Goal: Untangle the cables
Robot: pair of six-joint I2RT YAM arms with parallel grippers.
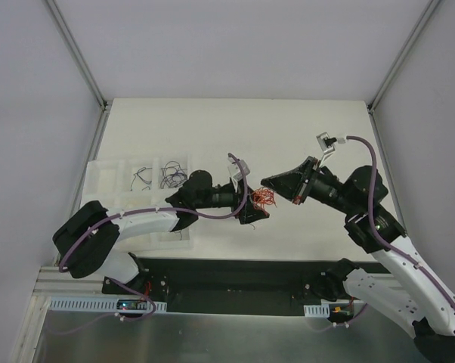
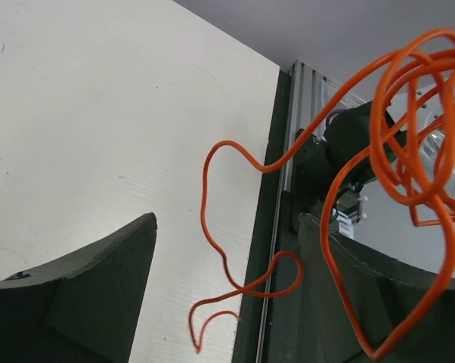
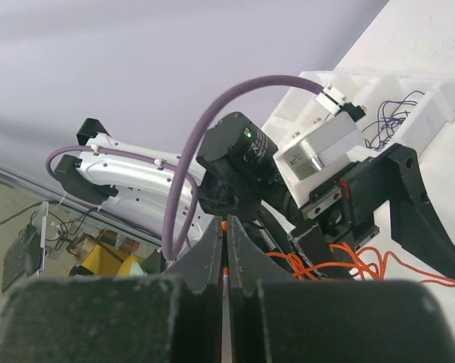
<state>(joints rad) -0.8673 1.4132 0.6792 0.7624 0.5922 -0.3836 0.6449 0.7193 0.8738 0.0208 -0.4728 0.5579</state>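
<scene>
A small tangle of orange cables [image 1: 263,198] hangs between the two grippers above the table. In the left wrist view its loops [image 2: 413,128] crowd the upper right, and one loose orange end [image 2: 212,227] curls down between my fingers without being pinched. My left gripper [image 1: 252,210] [image 2: 227,219] is open, right beside the tangle. My right gripper [image 1: 267,182] [image 3: 224,231] is shut on a thin orange cable, which shows as a sliver between the closed jaws. More orange cable [image 3: 341,265] trails beyond, towards the left gripper's fingers [image 3: 413,204].
A white compartment tray [image 1: 106,175] lies on the left of the table, with thin purple and black wires [image 1: 163,175] in it; they also show in the right wrist view [image 3: 386,121]. A black base rail [image 1: 227,272] runs along the near edge.
</scene>
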